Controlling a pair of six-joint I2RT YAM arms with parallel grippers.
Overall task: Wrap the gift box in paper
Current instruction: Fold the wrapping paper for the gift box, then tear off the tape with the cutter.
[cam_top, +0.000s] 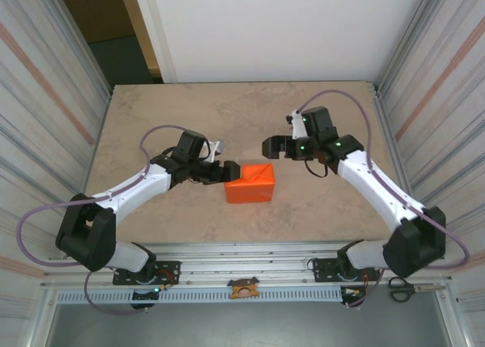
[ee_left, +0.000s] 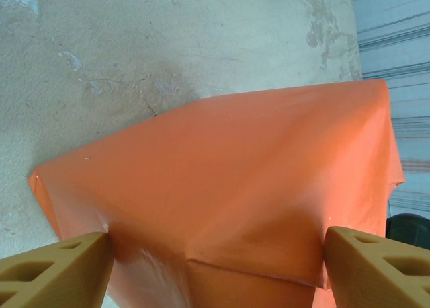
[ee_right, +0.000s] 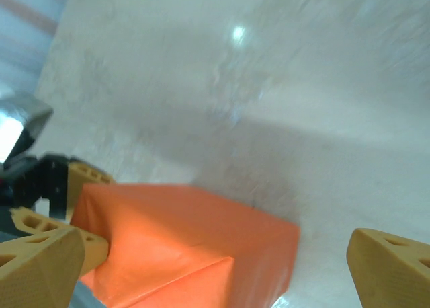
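at mid-worktop the gift box sits bundled in the paper, its end folds creased, with no tape that i can see. my left claw is spread wide at the left end flap, clamping the wrapped box. my right claw, just as wide but empty, hangs just beyond the far right corner. the risk ahead, as i judge it: an unsupported flap may spring loose, and a one-sided push could skid the box or tear the paper.
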